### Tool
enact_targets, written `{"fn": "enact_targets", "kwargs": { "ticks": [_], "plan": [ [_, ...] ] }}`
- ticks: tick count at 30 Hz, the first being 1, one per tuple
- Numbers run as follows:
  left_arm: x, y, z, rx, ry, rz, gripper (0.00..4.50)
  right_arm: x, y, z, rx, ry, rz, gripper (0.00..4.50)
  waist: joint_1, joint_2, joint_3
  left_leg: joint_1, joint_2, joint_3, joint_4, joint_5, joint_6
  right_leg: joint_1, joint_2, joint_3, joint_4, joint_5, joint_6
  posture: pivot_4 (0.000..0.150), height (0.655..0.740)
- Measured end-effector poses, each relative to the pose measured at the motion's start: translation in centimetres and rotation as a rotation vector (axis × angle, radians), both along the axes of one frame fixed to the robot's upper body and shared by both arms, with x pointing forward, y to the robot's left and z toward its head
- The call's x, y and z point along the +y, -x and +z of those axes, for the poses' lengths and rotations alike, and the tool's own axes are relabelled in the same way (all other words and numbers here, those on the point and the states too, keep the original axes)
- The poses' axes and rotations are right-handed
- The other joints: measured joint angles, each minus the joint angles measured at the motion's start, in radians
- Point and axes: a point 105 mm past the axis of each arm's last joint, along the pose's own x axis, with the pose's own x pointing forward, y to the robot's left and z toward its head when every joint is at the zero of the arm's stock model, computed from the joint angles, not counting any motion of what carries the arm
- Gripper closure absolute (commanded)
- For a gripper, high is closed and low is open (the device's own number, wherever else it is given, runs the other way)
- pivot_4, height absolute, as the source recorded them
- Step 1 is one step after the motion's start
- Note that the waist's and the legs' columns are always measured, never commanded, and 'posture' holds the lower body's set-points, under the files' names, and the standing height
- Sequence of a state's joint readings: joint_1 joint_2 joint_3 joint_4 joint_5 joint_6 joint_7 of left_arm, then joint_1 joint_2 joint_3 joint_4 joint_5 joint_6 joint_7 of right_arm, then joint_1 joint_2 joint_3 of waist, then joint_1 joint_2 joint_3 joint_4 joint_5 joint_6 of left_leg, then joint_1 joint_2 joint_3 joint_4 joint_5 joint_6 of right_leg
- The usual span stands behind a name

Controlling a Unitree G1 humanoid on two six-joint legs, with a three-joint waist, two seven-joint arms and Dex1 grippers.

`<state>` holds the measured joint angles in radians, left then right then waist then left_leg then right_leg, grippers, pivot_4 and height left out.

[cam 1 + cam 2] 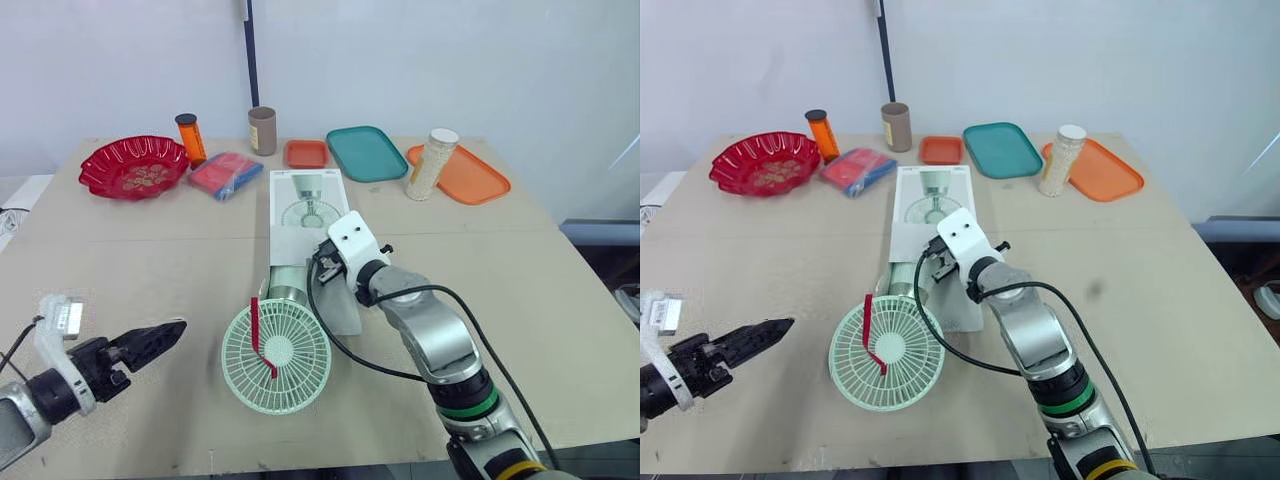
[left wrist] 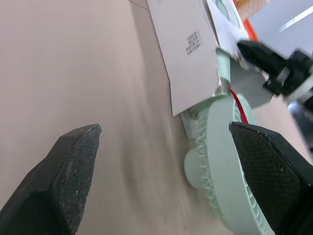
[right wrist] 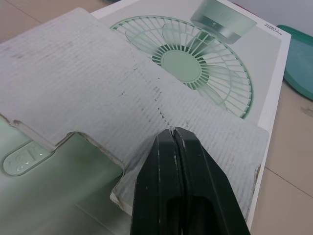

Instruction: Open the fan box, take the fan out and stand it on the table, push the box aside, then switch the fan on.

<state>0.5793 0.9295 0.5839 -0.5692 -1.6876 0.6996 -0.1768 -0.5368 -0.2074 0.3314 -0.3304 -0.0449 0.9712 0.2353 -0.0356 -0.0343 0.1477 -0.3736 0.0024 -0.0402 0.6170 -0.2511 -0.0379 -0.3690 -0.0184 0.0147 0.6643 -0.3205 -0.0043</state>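
The white fan box (image 1: pixel 308 205) lies flat in the middle of the table, its printed fan picture facing up. Its near flap (image 3: pixel 98 93) is folded open. The mint-green fan (image 1: pixel 276 357) lies on its side, its round head out on the table with a red strap across it and its stem (image 1: pixel 290 282) still at the box mouth. My right gripper (image 1: pixel 325 262) is shut, its tips resting on the open flap (image 3: pixel 175 134). My left gripper (image 1: pixel 168 334) hovers open over bare table left of the fan head, with nothing between its fingers (image 2: pixel 73 171).
Along the far edge stand a red bowl (image 1: pixel 133 165), an orange bottle (image 1: pixel 190 138), a brown cup (image 1: pixel 262 130), a blue-and-red packet (image 1: pixel 225 175), a small orange tray (image 1: pixel 306 153), a teal tray (image 1: pixel 365 152), a white jar (image 1: pixel 432 163) and an orange tray (image 1: pixel 470 178).
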Motion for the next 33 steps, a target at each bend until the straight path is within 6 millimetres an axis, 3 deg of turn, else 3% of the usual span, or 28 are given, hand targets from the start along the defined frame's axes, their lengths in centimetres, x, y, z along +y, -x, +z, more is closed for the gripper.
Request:
{"fn": "enact_targets", "kwargs": {
  "ticks": [2,3,9,12,24,33],
  "plan": [
    [-1.0,-0.7,0.5,-0.098,-0.177,-0.131,0.03,0.3,0.2,-0.1,0.003,-0.010,-0.003,4.50,0.001,0.000,0.000,0.000,0.001,0.001,-0.001,0.000,-0.001,-0.001,0.000,-0.001,0.000,0.000,-0.001,0.150,0.7382],
    [-0.2,-1.5,0.8,-0.143,-0.279,-0.159,0.03,0.4,0.2,-0.1,0.002,-0.008,-0.003,4.50,0.001,0.000,0.001,0.000,0.003,0.003,-0.001,0.000,-0.001,-0.002,0.001,-0.002,0.000,0.000,-0.001,0.150,0.7382],
    [1.0,-2.3,1.5,-0.259,-0.472,-0.333,0.03,0.4,0.2,-0.1,-0.003,-0.004,0.008,4.50,0.000,0.000,0.002,0.000,0.006,0.009,-0.003,0.000,-0.001,-0.005,-0.001,-0.003,0.000,0.002,-0.004,0.150,0.7382],
    [1.5,-3.0,1.9,-0.377,-0.622,-0.529,0.03,0.4,0.2,0.2,-0.032,0.022,0.033,4.50,-0.001,0.000,0.002,0.000,0.009,0.012,-0.003,-0.001,-0.001,-0.004,-0.001,-0.004,0.000,0.004,-0.005,0.150,0.7382],
    [1.7,-4.8,2.6,-0.495,-0.731,-0.748,0.03,-0.1,0.2,0.4,-0.070,0.043,0.073,4.50,-0.001,0.000,0.004,-0.002,0.011,0.013,-0.003,-0.001,0.000,-0.005,-0.001,-0.007,0.000,0.005,-0.004,0.150,0.7382],
    [0.2,-4.5,0.1,-0.505,-0.711,-0.865,0.03,-0.9,0.9,1.4,-0.090,0.043,0.117,4.50,-0.002,0.000,0.010,-0.003,0.011,0.013,-0.003,-0.001,0.000,-0.005,-0.001,-0.007,0.000,0.008,-0.004,0.150,0.7382]
  ]
}}
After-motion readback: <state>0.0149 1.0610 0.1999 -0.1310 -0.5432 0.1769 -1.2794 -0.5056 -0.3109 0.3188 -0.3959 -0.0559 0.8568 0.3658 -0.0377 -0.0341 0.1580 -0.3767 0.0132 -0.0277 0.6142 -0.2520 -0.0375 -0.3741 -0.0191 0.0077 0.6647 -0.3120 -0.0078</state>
